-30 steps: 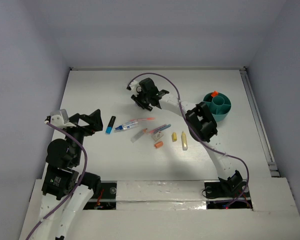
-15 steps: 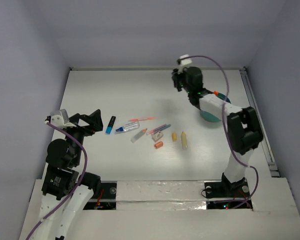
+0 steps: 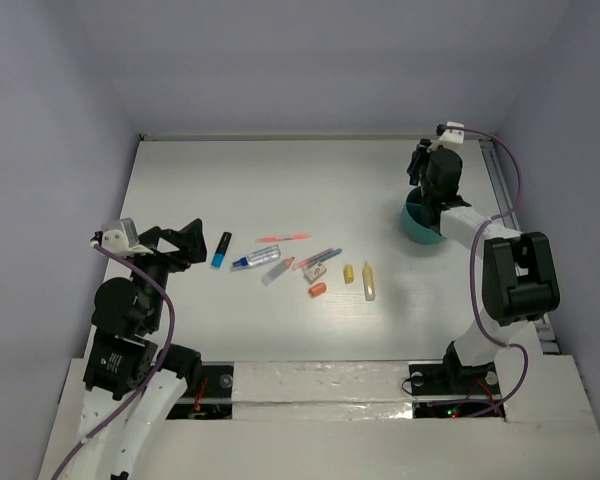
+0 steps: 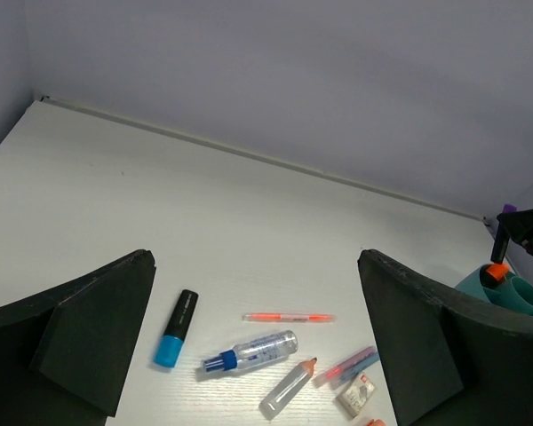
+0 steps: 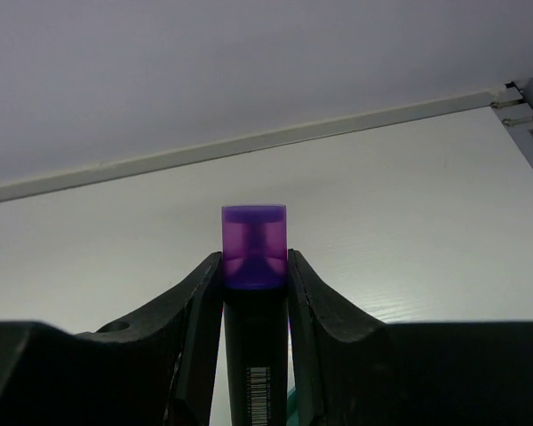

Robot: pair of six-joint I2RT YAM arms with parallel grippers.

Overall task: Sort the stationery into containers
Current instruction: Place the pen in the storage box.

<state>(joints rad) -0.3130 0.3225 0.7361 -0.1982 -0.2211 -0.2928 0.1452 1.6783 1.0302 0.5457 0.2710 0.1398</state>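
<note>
Marker point(image 5: 254, 311), translucent purple cap, clamped in right jaws, seemingly above teal organiser point(image 3: 416, 225); left jaws apart.

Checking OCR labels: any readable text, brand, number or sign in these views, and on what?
No text can be read in any view.
purple marker: barcode on the barrel, digits too small to read.
white eraser: reddish print, too blurred to read.

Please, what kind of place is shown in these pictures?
Probably a robot test cell, not an office: a white table closed in by plain walls, the left arm and right arm bolted at its near edge, loose pens and a teal organiser on it.
</note>
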